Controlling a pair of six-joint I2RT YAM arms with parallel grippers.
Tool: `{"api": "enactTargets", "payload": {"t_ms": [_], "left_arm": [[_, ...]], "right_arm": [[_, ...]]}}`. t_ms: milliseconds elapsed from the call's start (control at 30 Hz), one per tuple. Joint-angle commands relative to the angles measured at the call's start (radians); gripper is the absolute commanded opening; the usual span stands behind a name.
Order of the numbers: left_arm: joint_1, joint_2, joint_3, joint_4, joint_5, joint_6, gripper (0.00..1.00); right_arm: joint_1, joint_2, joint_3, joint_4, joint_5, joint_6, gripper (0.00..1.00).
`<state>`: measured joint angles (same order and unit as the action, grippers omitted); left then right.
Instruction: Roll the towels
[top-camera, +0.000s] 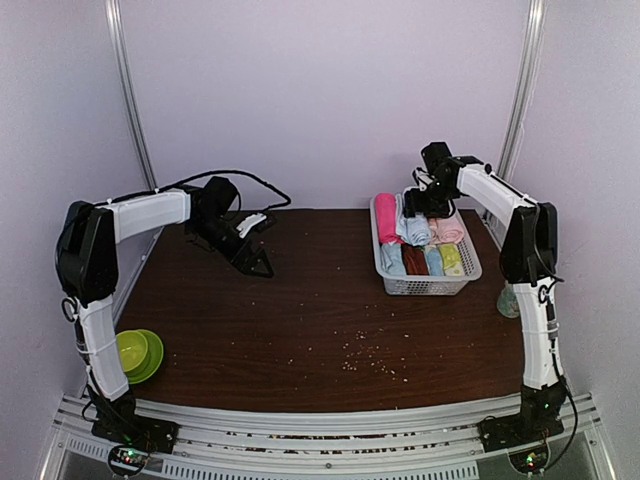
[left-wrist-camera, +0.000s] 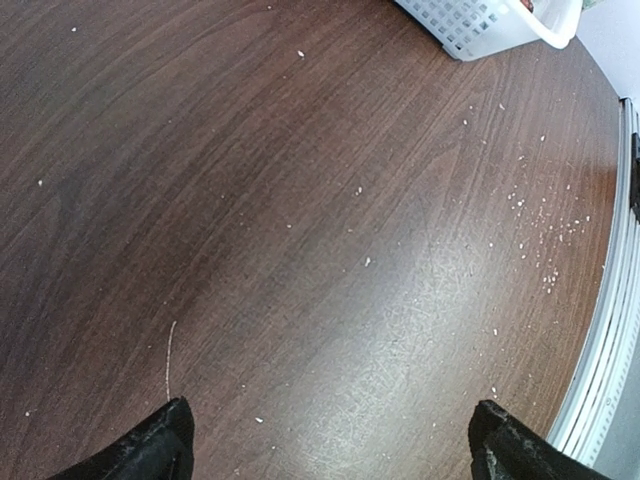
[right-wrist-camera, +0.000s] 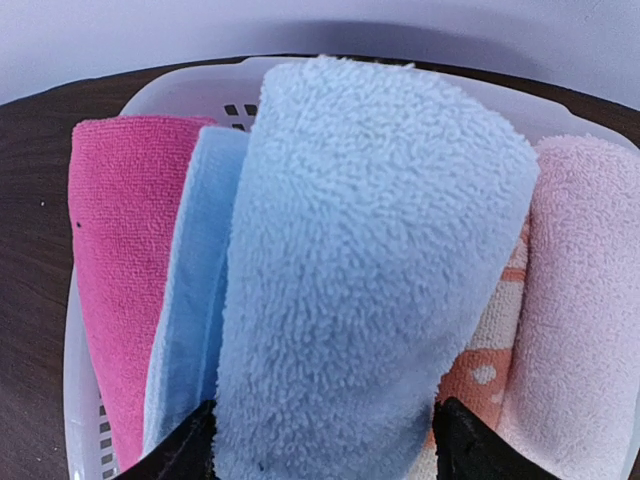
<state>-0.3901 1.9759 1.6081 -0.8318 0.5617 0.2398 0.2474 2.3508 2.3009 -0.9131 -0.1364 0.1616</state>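
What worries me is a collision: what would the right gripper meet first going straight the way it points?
The rolled light blue towel: it fills the space right ahead of the right gripper, between its fingers, in the white basket. Whether they touch it is unclear.

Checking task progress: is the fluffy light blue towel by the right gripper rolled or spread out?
Rolled: the fluffy light blue towel forms a thick cylinder, lying in the white basket.

Dark brown wood table (left-wrist-camera: 300, 200) fills the view. Left gripper (left-wrist-camera: 330, 445) spread wide, black fingertips (left-wrist-camera: 160, 440) just above bare wood. White crumbs (left-wrist-camera: 545, 215) scattered, densest to the right. White mesh basket (left-wrist-camera: 480, 25) corner far right. Metal rail (left-wrist-camera: 600, 370) along the table's edge.
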Motion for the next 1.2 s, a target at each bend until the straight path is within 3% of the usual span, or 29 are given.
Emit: {"api": "enactTargets", "payload": {"t_ms": [0,200,333,600,667,733,900,1167], "left_arm": [[0.011,-0.046,0.003,0.01,-0.006,-0.007,0.98],[0.012,-0.054,0.003,0.01,-0.009,-0.005,0.98],[0.012,-0.054,0.004,0.01,-0.01,-0.005,0.98],[0.012,-0.058,0.016,0.008,-0.03,-0.001,0.98],[0.012,-0.065,0.022,0.009,-0.06,-0.001,0.98],[0.014,-0.082,0.022,0.024,-0.112,-0.001,0.98],[0.04,-0.165,-0.043,0.123,-0.256,-0.003,0.98],[0.148,-0.31,-0.18,0.287,-0.31,-0.053,0.98]], "right_arm": [[0.02,-0.055,0.018,-0.095,0.038,-0.005,0.72],[0.02,-0.08,-0.01,-0.054,0.032,0.018,0.74],[0.023,-0.105,-0.028,0.001,0.0,0.045,0.86],[0.035,-0.159,-0.008,0.013,0.111,0.053,0.89],[0.041,-0.181,-0.009,0.01,0.167,0.04,0.98],[0.052,-0.22,-0.035,0.018,0.234,0.026,1.0],[0.104,-0.42,-0.29,0.143,0.397,-0.026,0.99],[0.175,-0.827,-0.804,0.425,0.474,-0.058,1.0]]}}
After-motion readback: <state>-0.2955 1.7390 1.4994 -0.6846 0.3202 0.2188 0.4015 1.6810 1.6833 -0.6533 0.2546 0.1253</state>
